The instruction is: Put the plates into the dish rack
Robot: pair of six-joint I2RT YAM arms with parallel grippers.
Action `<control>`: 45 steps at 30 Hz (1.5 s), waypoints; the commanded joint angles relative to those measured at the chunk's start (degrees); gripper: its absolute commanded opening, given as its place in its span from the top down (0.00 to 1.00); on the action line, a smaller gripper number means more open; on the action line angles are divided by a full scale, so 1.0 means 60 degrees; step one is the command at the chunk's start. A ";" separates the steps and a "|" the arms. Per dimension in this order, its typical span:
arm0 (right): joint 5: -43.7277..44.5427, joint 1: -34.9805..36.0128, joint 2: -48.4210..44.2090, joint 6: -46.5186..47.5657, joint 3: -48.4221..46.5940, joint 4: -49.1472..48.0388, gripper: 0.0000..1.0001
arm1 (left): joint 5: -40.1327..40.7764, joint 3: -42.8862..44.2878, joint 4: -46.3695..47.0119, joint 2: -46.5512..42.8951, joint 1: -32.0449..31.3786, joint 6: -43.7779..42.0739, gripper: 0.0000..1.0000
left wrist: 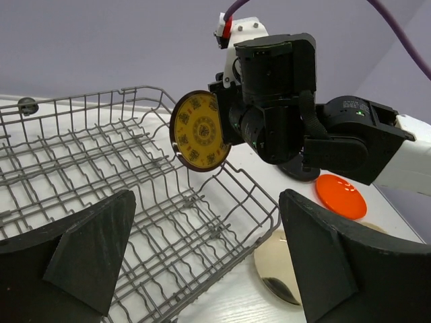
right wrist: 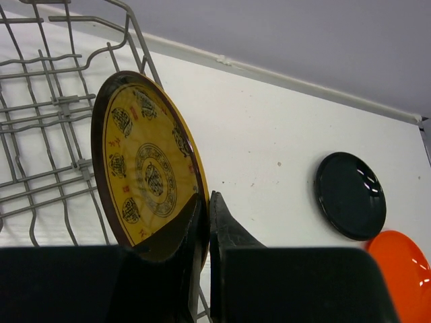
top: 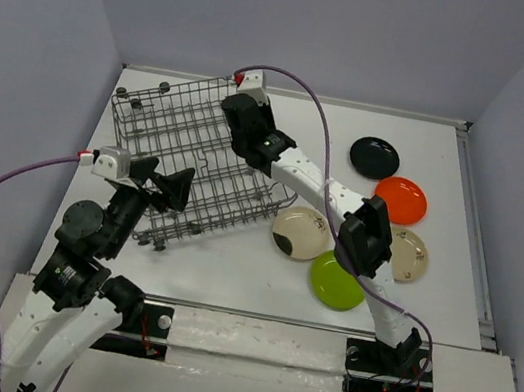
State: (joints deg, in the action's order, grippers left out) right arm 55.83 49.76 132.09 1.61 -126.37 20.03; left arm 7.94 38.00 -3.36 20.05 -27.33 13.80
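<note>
No word, brand, number or sign can be read anywhere; the only marks resembling writing are the dark round medallions and small red marks printed on the yellow face of the brown-yellow plate (right wrist: 145,168), and they are too blurred to make out.

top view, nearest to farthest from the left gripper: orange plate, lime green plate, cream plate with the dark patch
1. cream plate, just right of the dish rack
2. lime green plate, nearer the front
3. orange plate, far right
</note>
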 commanded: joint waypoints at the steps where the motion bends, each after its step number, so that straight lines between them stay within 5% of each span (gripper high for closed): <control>1: 0.0304 0.0042 0.0103 -0.0032 -0.0458 0.0015 0.93 | 0.0477 0.0332 0.0208 -0.0265 -0.0059 -0.0191 0.01; 23: 0.0070 0.0130 0.2037 -0.0238 -0.1205 0.0250 0.93 | 0.0404 0.0317 0.0252 -0.0222 -0.0044 -0.0147 0.01; 31: -0.0442 0.0218 0.1540 -0.0575 -0.0752 0.0075 0.57 | 0.0375 0.0317 0.0252 -0.0178 -0.0044 -0.0132 0.01; 38: -0.1204 0.0218 0.0471 -0.1044 -0.0253 0.0030 0.50 | 0.0243 0.0288 0.0296 -0.0047 -0.0059 -0.0118 0.01; 45: -0.1775 0.0218 -0.0917 -0.1233 0.0156 -0.0013 0.32 | 0.0126 0.0273 0.0339 0.0114 -0.0044 -0.0118 0.01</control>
State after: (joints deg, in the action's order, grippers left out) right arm 47.88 50.52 136.77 -3.55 -127.07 22.06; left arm 9.37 38.00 -4.19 19.79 -27.42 13.56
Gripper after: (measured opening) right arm 0.652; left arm 0.990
